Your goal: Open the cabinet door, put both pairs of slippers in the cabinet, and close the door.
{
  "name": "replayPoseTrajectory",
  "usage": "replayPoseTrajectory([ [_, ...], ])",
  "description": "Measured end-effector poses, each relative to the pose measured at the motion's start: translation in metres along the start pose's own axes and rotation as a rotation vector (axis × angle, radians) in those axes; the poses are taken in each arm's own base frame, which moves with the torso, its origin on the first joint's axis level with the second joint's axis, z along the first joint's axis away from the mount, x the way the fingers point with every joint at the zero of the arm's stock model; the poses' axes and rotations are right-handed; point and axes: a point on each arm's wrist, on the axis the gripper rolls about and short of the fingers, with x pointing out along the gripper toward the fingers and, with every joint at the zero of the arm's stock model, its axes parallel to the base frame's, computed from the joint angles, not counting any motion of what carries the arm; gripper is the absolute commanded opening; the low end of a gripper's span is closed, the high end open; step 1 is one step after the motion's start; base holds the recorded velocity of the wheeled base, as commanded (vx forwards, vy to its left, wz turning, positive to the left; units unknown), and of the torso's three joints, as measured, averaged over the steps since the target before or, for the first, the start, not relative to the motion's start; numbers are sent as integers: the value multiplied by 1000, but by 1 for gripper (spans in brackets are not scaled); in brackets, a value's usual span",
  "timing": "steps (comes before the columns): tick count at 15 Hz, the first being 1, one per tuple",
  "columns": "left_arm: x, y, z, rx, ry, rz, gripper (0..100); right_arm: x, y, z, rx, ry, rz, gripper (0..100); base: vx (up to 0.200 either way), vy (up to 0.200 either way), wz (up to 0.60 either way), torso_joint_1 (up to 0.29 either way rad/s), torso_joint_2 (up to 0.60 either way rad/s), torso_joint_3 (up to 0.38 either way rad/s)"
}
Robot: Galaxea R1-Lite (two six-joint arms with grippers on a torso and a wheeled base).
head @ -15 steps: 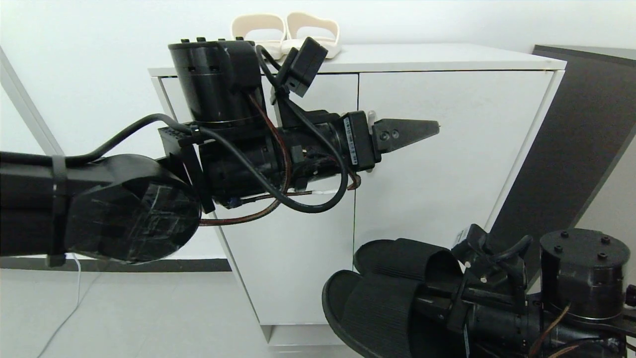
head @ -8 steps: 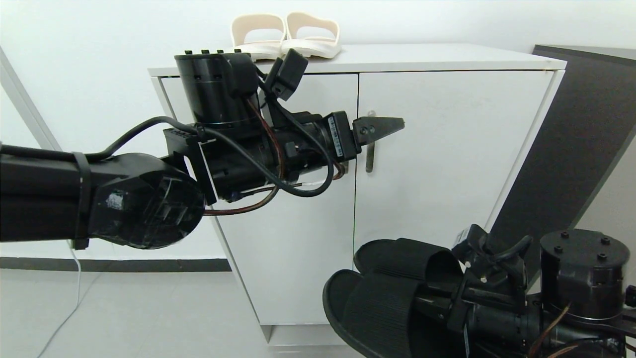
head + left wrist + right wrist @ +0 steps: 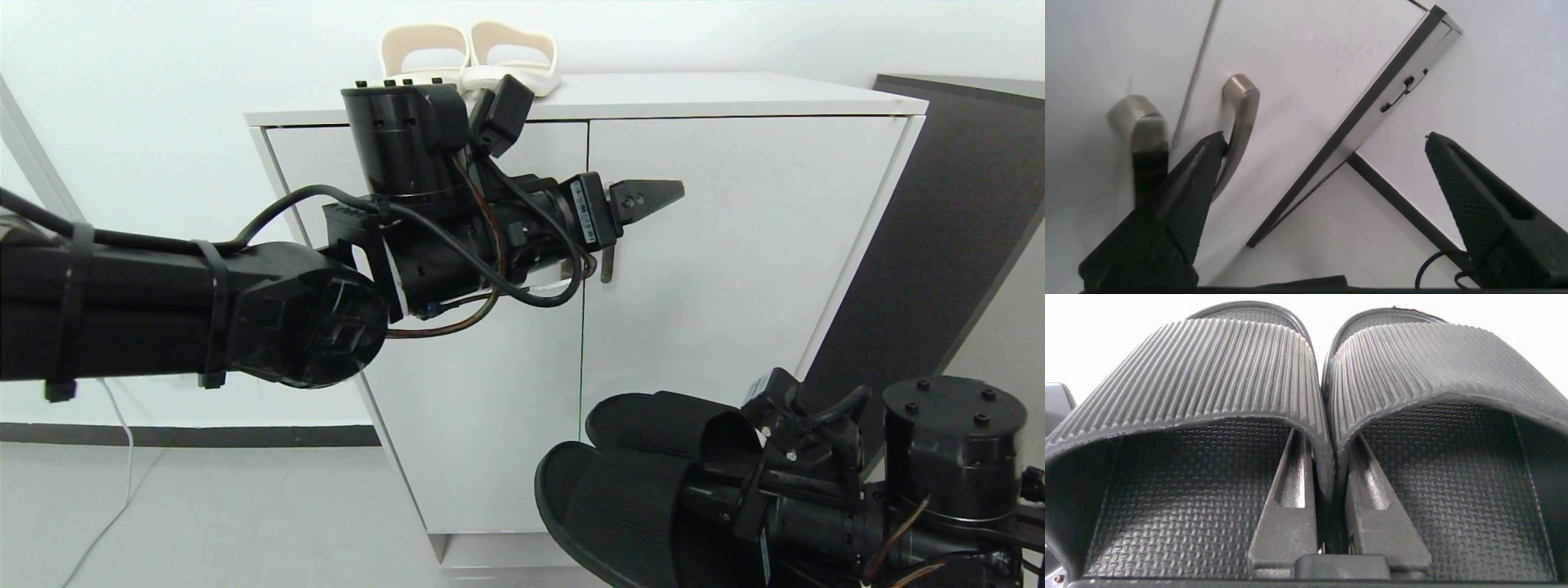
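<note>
The white cabinet (image 3: 735,245) has both doors shut. A pair of cream slippers (image 3: 469,51) rests on its top at the back left. My left gripper (image 3: 665,194) is open and held sideways just in front of the right door, level with the upper end of its metal handle (image 3: 607,263). In the left wrist view the two handles (image 3: 1237,122) lie beside one finger (image 3: 1184,220), and nothing sits between the fingers. My right gripper (image 3: 1331,510) is shut on the black slippers (image 3: 645,474), pinching their two inner walls together low in front of the right door.
A dark grey panel (image 3: 939,245) stands against the cabinet's right side. To the left are a white wall, a dark baseboard (image 3: 188,434) and grey floor with a thin white cable (image 3: 122,465).
My left gripper pulled back to the left, uncovering the door handle, then shifted slightly right and up. The right arm with the black slippers stayed put.
</note>
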Motion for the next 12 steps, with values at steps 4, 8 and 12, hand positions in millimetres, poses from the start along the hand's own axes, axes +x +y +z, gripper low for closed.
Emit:
replayPoseTrajectory([
  [4, 8, 5, -7, -4, 14, 9, 100, 1, -1, -1, 2, 6, 0, 0, 0, 0, 0, 0, 0, 0],
  [8, 9, 7, -9, -6, 18, 20, 0, 1, -1, -2, 2, 8, 2, 0, 0, 0, 0, 0, 0, 0],
  [12, 4, 3, -12, -7, 32, 10, 0, 0, 1, -6, 4, 22, 20, 0, 0, 0, 0, 0, 0, 0],
])
